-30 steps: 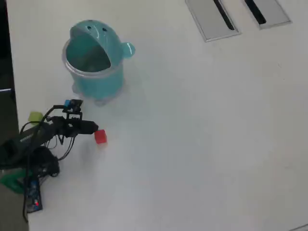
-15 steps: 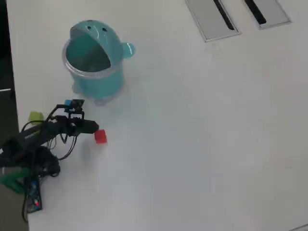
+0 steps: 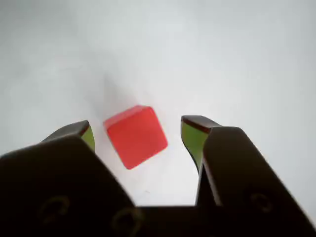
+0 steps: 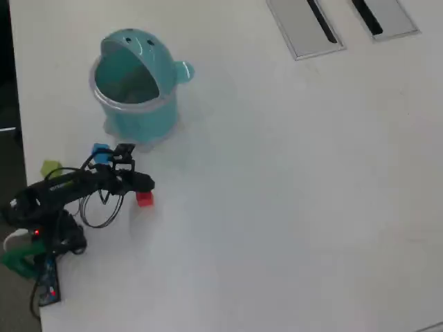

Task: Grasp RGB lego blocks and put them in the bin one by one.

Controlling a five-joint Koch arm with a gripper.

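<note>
The red block (image 3: pixel 136 136) lies on the white table between my gripper's (image 3: pixel 137 124) two green-padded fingertips (image 3: pixel 193 136), with a gap on each side, nearer the left one. The gripper is open. From overhead, the gripper (image 4: pixel 146 187) hovers right over the red block (image 4: pixel 145 200), partly covering it. The blue block (image 4: pixel 101 150) sits just behind the arm, below the bin. The yellow-green block (image 4: pixel 50 168) lies further left, near the table edge. The teal bin (image 4: pixel 135 104) stands upright at the upper left, its mouth open under the hooded lid.
Two flat grey panels (image 4: pixel 299 29) (image 4: pixel 393 14) lie at the top right. The arm's base and loose cables (image 4: pixel 41 238) occupy the lower left by the table's left edge (image 4: pixel 21 138).
The arm has stretched to the right, so the gripper now sits over the red block instead of just left of it. The blocks and the bin have not moved.
</note>
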